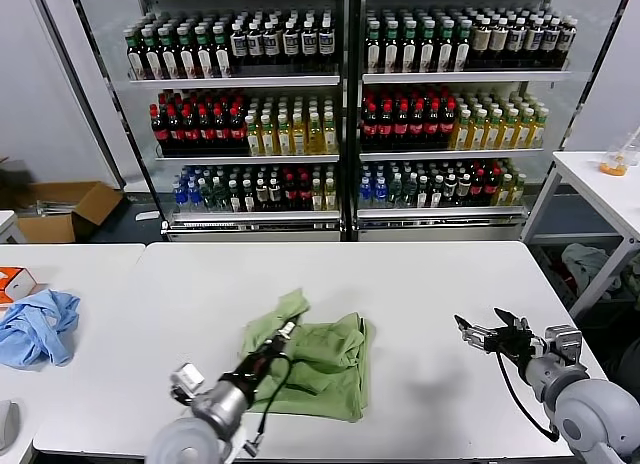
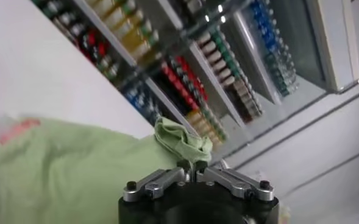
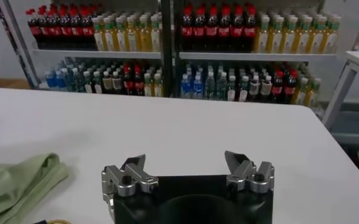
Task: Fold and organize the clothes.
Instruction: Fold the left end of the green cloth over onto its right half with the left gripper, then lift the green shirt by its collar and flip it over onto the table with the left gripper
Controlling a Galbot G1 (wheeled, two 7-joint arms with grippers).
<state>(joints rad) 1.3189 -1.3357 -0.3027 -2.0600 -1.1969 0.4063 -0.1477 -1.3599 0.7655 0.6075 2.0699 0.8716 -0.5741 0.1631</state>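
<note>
Left tool (image 1: 287, 331) pinches the green shirt (image 1: 325, 359); right tool (image 1: 487, 331) spread, blue garment (image 1: 37, 326) well apart.

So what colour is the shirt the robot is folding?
Light green; the shirt shows best in the head view.

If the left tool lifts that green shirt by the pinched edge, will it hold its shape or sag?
Likely sag: the green shirt lies in soft rumpled folds, so layers may slide apart. It probably weighs little, being thin cloth. The left tool, shut on one bunched edge, would likely drag the rest across the table.
</note>
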